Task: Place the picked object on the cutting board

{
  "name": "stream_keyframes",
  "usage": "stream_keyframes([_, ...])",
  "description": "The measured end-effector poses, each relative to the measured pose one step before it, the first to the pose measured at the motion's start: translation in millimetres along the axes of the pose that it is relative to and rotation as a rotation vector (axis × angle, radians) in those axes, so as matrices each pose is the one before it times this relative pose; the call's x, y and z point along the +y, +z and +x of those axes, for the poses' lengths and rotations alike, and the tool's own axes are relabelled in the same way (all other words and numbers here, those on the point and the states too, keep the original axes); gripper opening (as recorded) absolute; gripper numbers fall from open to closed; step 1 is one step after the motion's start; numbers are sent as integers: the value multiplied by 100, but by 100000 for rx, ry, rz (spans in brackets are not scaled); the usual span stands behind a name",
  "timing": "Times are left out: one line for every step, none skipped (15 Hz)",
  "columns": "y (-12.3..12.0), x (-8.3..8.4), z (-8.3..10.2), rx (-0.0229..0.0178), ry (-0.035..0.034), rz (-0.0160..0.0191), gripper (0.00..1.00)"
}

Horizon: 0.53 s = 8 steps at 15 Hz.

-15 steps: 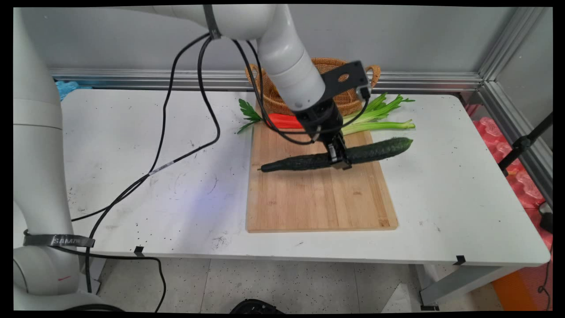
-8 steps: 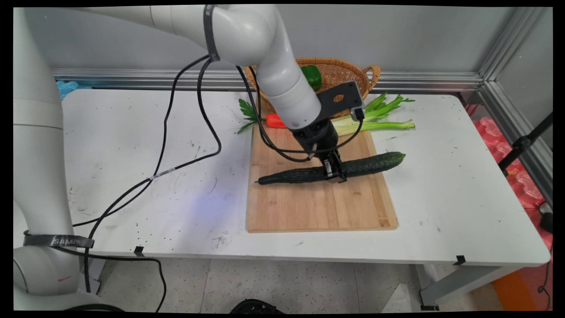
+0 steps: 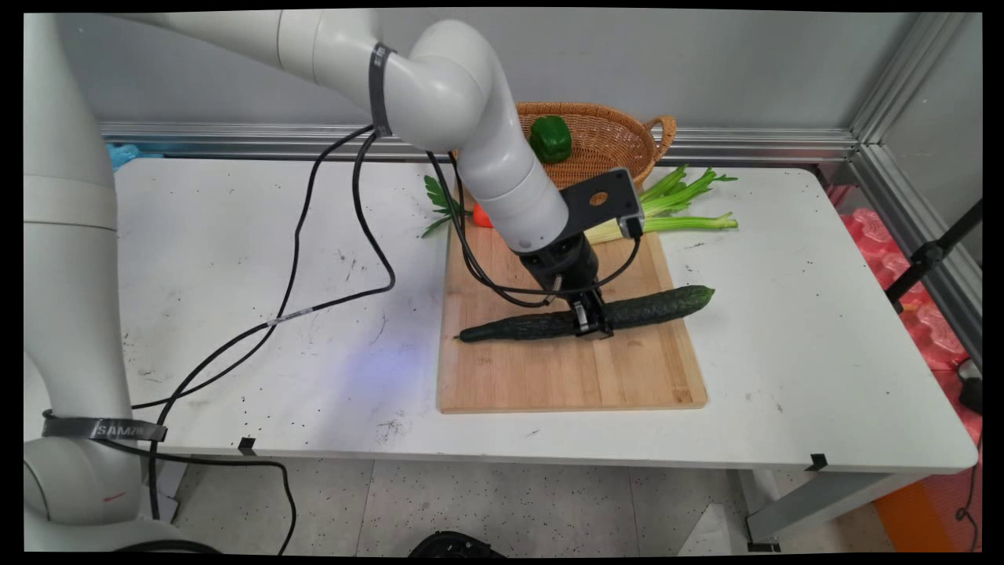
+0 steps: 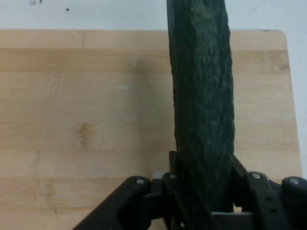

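Observation:
A long dark green cucumber (image 3: pixel 651 306) lies crosswise over the middle of the wooden cutting board (image 3: pixel 549 377), its right tip reaching past the board's right edge. My gripper (image 3: pixel 592 322) is shut on the cucumber near its middle, coming down on it from above. In the hand view the cucumber (image 4: pixel 204 96) runs straight up between the fingers, with the cutting board (image 4: pixel 86 120) close below it. Whether the cucumber rests on the board or hangs just above it I cannot tell.
A wicker basket (image 3: pixel 612 137) with a green pepper (image 3: pixel 550 139) stands at the back by the wall. Celery stalks (image 3: pixel 674 204) lie behind the board on the right, a red vegetable (image 3: pixel 480 216) and a leafy sprig (image 3: pixel 441 200) at its back left. Black cables (image 3: pixel 345 290) trail over the table's left.
My gripper has lowered the cucumber, roughly in place, over the board's middle. The arm has uncovered the green pepper in the basket.

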Motion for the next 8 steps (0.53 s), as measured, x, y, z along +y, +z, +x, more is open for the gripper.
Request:
stream_keyframes([286, 107, -191, -151, 108, 72, 0])
stream_keyframes([237, 81, -144, -85, 91, 99, 0])
stream_keyframes([156, 55, -91, -59, 75, 60, 0])
stream_keyframes([271, 75, -135, -29, 84, 127, 0])
stream_keyframes([247, 63, -104, 100, 102, 146, 0])
stream_keyframes([209, 45, -69, 146, 122, 110, 100])
stream_keyframes([226, 36, -43, 286, 129, 128, 100])
stream_keyframes([196, 18, -9, 340, 142, 107, 100])
